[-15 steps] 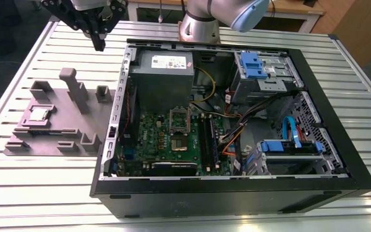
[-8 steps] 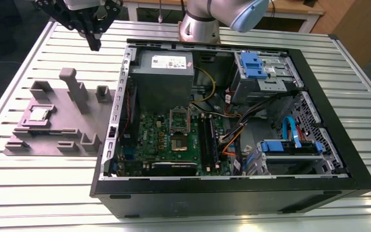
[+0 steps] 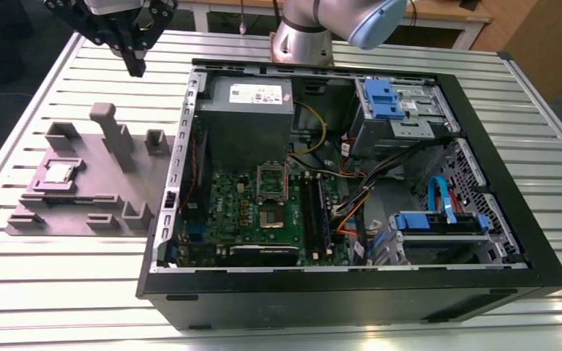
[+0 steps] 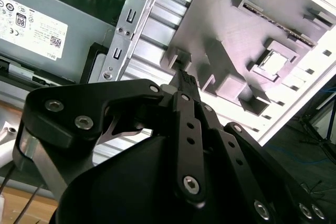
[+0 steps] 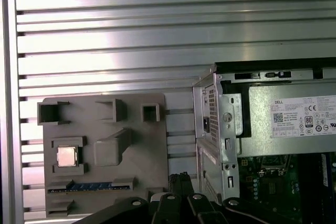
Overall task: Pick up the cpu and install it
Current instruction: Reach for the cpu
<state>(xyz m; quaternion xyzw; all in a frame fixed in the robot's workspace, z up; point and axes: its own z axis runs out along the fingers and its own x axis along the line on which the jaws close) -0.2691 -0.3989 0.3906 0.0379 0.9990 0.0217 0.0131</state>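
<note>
Trouble could start at the exterior view's left, where the cpu (image 3: 59,173) lies flat in a shallow pocket of the grey holder (image 3: 71,213) on the slatted worktop (image 3: 56,292), not yet picked up. The cpu is thin and smooth, and the pocket walls sit close round it, so I think a grab could slip or tip it. Tall posts (image 3: 115,142) stand on the holder near the pocket, and the arm could knock one going down. Further right, the gripper (image 3: 137,67) hangs high over the worktop, well apart from the cpu, with its fingers (image 4: 185,85) pressed together and holding nothing. At the right lies the open computer case (image 3: 339,292), with the socket (image 3: 272,217) on its green board. A cpu set down tilted or turned wrong there could hurt the socket, and loose wires (image 3: 354,208) lie near enough to snag.
</note>
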